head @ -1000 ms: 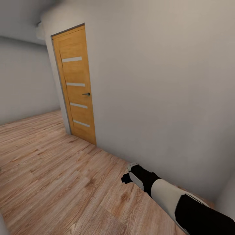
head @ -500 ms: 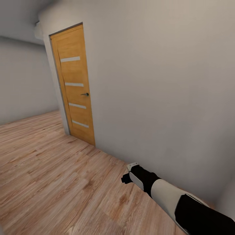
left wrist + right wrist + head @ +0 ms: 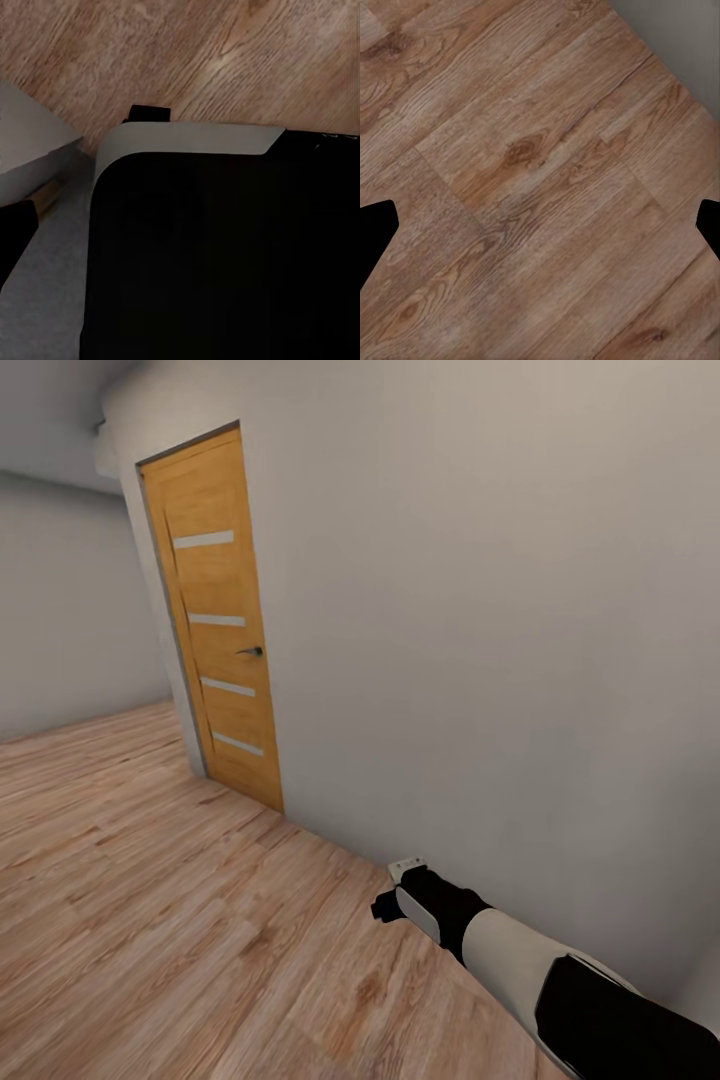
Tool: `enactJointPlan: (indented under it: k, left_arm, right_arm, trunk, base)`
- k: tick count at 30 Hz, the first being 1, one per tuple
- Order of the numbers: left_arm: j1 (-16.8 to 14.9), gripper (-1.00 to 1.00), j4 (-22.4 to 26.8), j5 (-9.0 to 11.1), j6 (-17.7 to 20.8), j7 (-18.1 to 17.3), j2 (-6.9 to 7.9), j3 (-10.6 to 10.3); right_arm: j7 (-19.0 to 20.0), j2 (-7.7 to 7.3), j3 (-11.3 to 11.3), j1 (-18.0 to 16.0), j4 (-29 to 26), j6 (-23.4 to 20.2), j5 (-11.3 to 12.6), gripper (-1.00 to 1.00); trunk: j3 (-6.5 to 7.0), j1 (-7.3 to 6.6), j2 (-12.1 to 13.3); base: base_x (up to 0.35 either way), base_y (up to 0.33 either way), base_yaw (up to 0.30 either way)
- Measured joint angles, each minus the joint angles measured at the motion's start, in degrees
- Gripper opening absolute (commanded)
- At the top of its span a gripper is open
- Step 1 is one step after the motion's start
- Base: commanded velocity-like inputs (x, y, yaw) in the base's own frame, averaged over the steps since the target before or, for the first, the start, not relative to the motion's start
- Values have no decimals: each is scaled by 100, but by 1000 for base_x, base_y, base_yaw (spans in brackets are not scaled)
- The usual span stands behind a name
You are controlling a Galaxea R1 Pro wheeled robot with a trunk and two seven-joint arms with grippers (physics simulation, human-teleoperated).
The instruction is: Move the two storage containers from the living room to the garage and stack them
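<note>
The two storage containers are out of view, and so is the garage. I am in a passage with light wood planks underfoot. My right arm reaches forward and down at the head view's lower right, its wrist close to the white wall. In the right wrist view my right gripper is open over bare planks, with one black fingertip at each side edge and nothing between them. The left wrist view looks onto a black panel of my own body above the planks.
A shut orange-brown wooden door with pale strips and a dark handle stands in the white wall ahead to the left. Left of the door the wall turns a corner and the passage runs on toward a grey back wall.
The whole head view has shifted: the door and wall corner sit further left than a second ago, so the camera has moved. The right arm holds the same pose.
</note>
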State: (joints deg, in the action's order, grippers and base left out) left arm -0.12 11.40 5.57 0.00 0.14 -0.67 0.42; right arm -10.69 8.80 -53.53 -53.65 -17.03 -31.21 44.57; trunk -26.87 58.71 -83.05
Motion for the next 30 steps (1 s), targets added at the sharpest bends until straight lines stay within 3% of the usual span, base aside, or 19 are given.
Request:
enactJointPlan:
  k: [30]
  left_arm:
    - [-2, 100, 1, 8, 0, -30, 26, 0]
  right_arm:
    - [-6, 2, -2, 0, 0, 18, 0, 100]
  trunk:
    - [0, -1, 0]
  base:
    - [303, 0, 7]
